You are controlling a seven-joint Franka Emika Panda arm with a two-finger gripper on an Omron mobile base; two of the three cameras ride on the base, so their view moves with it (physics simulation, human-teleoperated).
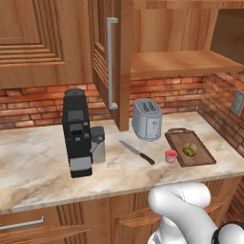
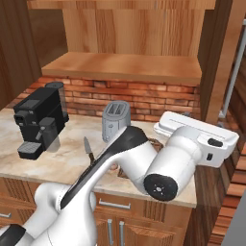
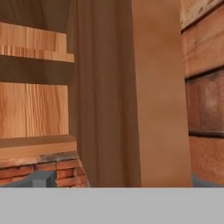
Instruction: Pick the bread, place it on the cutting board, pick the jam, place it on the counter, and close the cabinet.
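The olive-brown bread (image 1: 190,149) lies on the dark cutting board (image 1: 202,157) at the right of the counter (image 1: 38,162). The small red jam (image 1: 170,156) stands on the counter just left of the board. The cabinet is open: its left door (image 1: 125,57) sticks out over the counter, and its right door (image 2: 218,57) stands edge-on at the right. My white hand (image 2: 192,129) is raised near that right door. In the hand view my gripper (image 3: 118,181) is open, its tips (image 3: 39,179) far apart, facing the door's edge (image 3: 157,92) with nothing held.
A silver toaster (image 1: 147,119) stands at the back beside the board. A knife (image 1: 137,152) lies in front of it, and a black coffee machine (image 1: 77,133) is further left. A brick wall (image 1: 181,93) runs behind, and the cabinet shelf (image 1: 181,62) hangs above it.
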